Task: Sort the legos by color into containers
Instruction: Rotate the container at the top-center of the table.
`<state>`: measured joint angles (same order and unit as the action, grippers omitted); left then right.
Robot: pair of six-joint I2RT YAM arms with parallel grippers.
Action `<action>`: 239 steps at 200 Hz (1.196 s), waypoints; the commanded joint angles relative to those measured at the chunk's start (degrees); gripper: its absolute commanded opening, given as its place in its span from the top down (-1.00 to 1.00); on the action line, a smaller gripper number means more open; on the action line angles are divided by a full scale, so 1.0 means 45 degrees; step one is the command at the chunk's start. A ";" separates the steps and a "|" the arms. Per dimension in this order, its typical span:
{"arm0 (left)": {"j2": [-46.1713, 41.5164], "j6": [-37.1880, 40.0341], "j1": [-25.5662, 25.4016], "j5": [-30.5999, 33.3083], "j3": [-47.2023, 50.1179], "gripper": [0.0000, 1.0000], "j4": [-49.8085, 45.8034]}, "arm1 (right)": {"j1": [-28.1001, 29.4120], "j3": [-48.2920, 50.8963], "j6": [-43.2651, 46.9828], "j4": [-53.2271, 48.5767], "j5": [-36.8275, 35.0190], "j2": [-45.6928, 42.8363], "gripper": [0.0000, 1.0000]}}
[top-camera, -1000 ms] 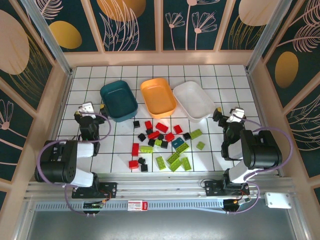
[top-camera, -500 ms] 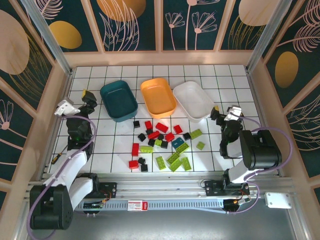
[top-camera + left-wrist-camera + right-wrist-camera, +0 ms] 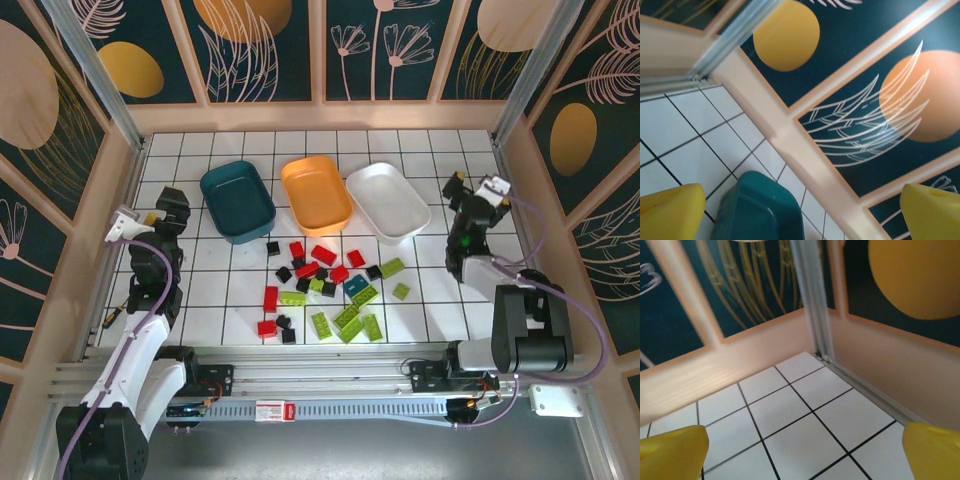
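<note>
Left gripper [image 3: 801, 212] and right gripper [image 3: 802, 451], jaws wide and empty, flank the table at 9 and 3 o'clock (seemingly poised to begin), legos [image 3: 322, 254] unsorted at 6 o'clock of the containers [image 3: 315, 195].

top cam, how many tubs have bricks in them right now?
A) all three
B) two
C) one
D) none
D: the teal tub, orange tub and white tub all show bare floors, and the bricks lie loose on the table in front of them.
</note>
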<state>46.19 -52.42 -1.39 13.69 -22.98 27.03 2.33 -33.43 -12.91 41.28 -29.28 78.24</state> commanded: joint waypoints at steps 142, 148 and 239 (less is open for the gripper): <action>0.0318 0.0752 -0.2079 -0.5835 0.0027 -0.79 -0.1374 | 0.0214 -0.1059 -0.4267 -0.3200 1.0236 0.2580 -0.93; 0.0342 0.0766 -0.2141 -0.5865 0.0065 -0.79 -0.1377 | 0.0374 -0.1031 -0.4332 -0.3165 1.0237 0.2642 -0.92; 0.0838 0.1309 -0.4107 -0.5003 -0.0377 -0.78 -0.2026 | 0.2220 -0.0852 -0.4528 -0.6049 0.7949 0.0477 -0.85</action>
<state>49.63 -48.66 -17.26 -11.05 -23.03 20.08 10.81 -37.56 -33.12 22.28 13.08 87.33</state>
